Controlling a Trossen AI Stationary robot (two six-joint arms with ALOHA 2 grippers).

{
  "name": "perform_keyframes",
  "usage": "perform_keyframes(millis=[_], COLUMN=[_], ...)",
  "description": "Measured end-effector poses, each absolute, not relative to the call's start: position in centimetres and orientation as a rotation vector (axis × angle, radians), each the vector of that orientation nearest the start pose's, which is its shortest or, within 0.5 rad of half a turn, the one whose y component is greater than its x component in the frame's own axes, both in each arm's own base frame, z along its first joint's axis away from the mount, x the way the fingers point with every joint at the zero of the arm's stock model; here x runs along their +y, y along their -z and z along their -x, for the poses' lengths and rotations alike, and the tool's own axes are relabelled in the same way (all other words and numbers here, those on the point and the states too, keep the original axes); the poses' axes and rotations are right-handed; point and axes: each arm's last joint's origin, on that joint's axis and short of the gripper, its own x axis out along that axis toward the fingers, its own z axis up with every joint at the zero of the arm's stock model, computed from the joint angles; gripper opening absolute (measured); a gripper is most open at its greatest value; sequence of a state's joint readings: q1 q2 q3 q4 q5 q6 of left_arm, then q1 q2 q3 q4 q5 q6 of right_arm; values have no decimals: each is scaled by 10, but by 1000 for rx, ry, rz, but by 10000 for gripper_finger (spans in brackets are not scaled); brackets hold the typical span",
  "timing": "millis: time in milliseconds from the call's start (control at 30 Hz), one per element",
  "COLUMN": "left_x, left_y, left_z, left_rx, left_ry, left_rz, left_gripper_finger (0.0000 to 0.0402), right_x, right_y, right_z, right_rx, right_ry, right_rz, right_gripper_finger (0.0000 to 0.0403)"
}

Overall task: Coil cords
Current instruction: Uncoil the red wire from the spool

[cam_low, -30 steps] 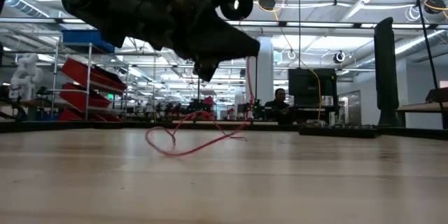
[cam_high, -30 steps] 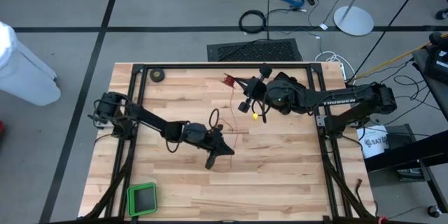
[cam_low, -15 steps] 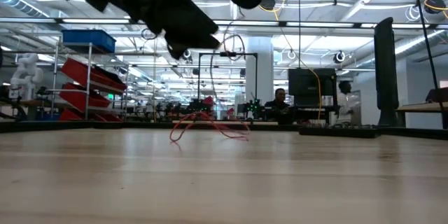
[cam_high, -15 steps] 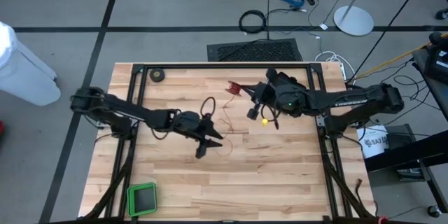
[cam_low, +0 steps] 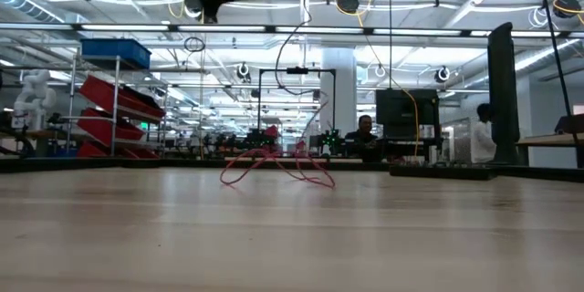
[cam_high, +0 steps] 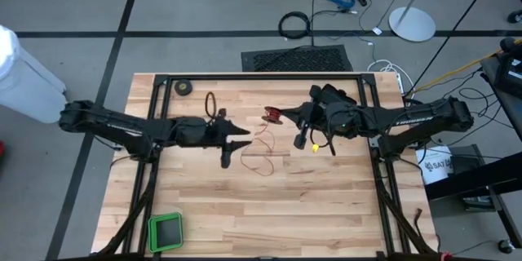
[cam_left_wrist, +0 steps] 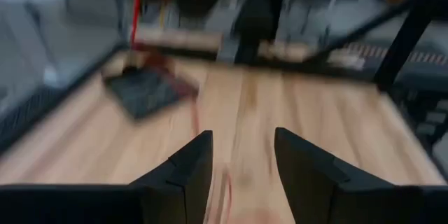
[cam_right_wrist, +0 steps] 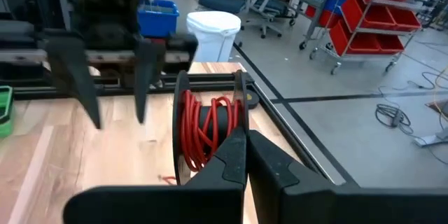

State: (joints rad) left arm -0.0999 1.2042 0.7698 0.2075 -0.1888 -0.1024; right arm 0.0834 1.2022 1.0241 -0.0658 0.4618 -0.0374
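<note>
Overhead, right gripper (cam_right_wrist: pixel 241 155) jaws clamp the reel (cam_right_wrist: pixel 208 127); left gripper (cam_high: pixel 232 142) jaws gape empty.

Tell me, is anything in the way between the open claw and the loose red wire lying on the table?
Nothing visible is. The left gripper hangs open over bare table, and the loose red wire lies just beside it, toward the reel clamped in the right gripper.

A black tape roll (cam_high: pixel 184 88) lies near the far left corner of the wooden bench (cam_high: pixel 326 204); a green tray (cam_high: pixel 165 232) sits at the near left corner. Beyond, a black mat (cam_high: pixel 298 58) and coiled black cable (cam_high: pixel 294 24) (both on the floor).
</note>
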Motion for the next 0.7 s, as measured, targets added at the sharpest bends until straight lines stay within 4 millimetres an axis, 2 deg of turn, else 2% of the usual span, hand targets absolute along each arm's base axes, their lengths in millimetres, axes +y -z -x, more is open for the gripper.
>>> perform_keyframes(millis=[200, 333, 533, 700], left_x=[-20, -19, -14, -11], left_y=[-265, -252, -236, -233], left_z=[-282, -296, -306, -310], left_rx=[225, 230, 268, 248], left_ry=[-160, -55, -89, -185], left_rz=[-26, -5, -9, -21], left_gripper_finger=[160, 165, 213, 245], right_x=[12, 13, 13, 13], right_y=[-340, -341, -340, -340], right_z=[-267, -267, -267, -267], right_rx=[262, 257, 265, 269], right_ry=[353, 338, 340, 340], right_rz=[82, 81, 84, 94], right_gripper_finger=[0, 0, 0, 0])
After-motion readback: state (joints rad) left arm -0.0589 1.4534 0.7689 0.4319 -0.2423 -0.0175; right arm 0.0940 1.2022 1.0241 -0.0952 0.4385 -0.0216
